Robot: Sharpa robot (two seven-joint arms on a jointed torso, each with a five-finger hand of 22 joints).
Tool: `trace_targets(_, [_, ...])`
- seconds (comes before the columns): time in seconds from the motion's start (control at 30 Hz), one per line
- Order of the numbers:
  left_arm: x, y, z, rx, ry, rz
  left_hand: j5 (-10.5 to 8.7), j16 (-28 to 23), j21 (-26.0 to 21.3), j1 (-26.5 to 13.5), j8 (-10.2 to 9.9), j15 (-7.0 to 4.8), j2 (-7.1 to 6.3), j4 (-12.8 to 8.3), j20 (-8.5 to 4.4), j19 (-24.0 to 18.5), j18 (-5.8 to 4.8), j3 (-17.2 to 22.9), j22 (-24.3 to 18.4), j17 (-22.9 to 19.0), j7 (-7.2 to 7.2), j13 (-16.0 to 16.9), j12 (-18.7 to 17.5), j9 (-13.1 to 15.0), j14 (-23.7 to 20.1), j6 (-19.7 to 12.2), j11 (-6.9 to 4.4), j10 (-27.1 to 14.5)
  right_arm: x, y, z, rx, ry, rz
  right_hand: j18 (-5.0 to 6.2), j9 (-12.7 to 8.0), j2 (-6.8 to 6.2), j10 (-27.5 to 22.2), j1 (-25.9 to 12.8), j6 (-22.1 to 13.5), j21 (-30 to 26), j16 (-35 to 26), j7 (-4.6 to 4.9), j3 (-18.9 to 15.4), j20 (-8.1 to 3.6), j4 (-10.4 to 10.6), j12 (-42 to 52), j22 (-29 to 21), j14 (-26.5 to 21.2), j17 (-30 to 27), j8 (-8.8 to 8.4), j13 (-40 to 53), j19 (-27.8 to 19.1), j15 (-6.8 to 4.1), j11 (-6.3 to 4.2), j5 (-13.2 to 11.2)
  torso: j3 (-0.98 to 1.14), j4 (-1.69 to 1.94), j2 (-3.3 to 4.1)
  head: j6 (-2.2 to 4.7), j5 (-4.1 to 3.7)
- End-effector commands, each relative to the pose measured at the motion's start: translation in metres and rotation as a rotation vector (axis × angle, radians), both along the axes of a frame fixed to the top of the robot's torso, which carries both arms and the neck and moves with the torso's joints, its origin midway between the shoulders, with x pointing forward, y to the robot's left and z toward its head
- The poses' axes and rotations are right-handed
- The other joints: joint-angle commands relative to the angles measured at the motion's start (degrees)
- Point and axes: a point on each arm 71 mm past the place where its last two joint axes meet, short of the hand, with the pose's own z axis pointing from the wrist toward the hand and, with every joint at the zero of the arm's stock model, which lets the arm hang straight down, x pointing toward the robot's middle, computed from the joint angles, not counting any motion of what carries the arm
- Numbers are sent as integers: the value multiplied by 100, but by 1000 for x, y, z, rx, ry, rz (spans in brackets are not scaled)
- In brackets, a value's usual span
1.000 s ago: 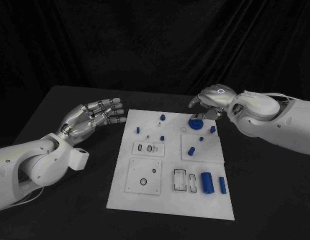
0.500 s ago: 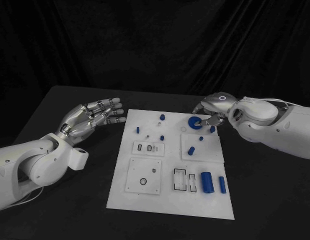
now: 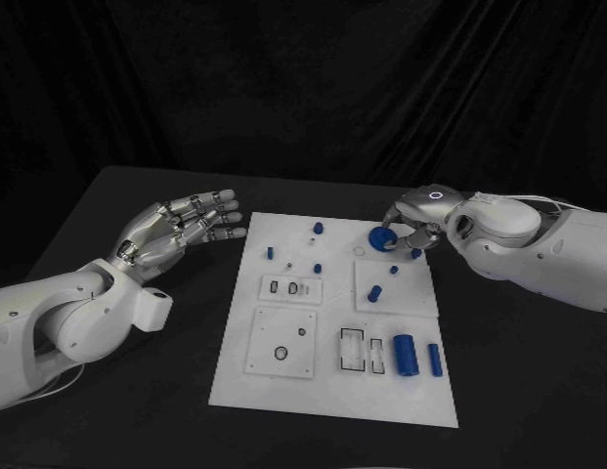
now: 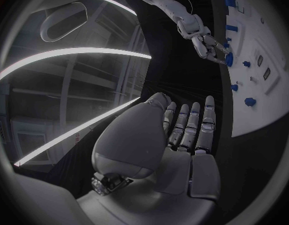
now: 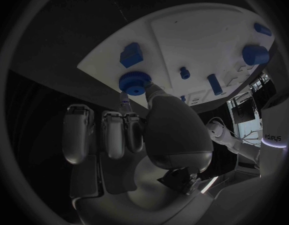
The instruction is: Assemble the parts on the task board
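Two white arms, two silver hands

Both arms wear smooth, glossy white shells that swell into rounded bulges at the joints. The left arm carries a boxy white block near its wrist and a thin pale cable trailing beneath the forearm. The right arm has a thin cable looping over its wrist and small dark screw dots along its shell. The left hand and right hand are silver metal, segmented, with dark seams; a glowing white ring marks the back of the right hand.
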Motion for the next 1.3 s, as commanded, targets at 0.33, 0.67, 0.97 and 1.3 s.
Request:
trace_targets(0.33, [-1, -1, 1, -13, -4, -19, -41, -7, -42, 51, -11, -1, -3, -2, 3, -36, -9, 44, -10, 8, 17, 7, 22, -2, -58, -43, 2, -59, 2, 0, -11, -14, 26, -10, -13, 364, 81, 609, 291, 480, -192, 15, -32, 168, 21, -231, 20, 689, 612, 1507, 337, 1507, -115, -13, 10, 1221, -3, -10, -1, -21, 29])
trace_targets(0.67, [0, -1, 0, -12, -3, -18, -41, -7, -42, 51, -11, -1, -3, -2, 3, -36, -9, 44, -10, 8, 17, 7, 22, -2, -58, -43, 2, -59, 2, 3, -12, -7, 21, 8, -2, 856, 79, 609, 388, 679, -255, 15, -130, 309, -30, -454, 20, 687, 612, 1507, 818, 1507, -133, -66, -68, 1965, 2, -7, 1, -30, 25])
trace_targets(0.97, [-1, 1, 0, -10, 0, -16, -41, -7, -42, 51, -11, -1, -3, -2, 3, -36, -9, 44, -10, 8, 17, 7, 22, -2, -58, -43, 2, -59, -4, 7, -8, 25, -9, 37, -11, 1209, 48, 609, 370, 515, -249, 15, -141, 385, -51, -531, 20, 723, 612, 1507, 1083, 1507, -105, -89, -86, 2248, -1, -3, 1, -43, 44])
trace_targets(1.3, [0, 2, 0, -7, 3, -15, -41, -7, -42, 51, -11, -1, -3, -2, 3, -36, -9, 44, -10, 8, 17, 7, 22, -2, -58, -43, 2, -59, -16, 37, 6, 82, -46, 136, -20, 1306, 22, 609, 363, 439, -221, 15, -130, 432, -55, -539, 20, 755, 612, 1507, 1139, 1507, -73, -93, -87, 2359, -2, -13, 3, -68, 39])
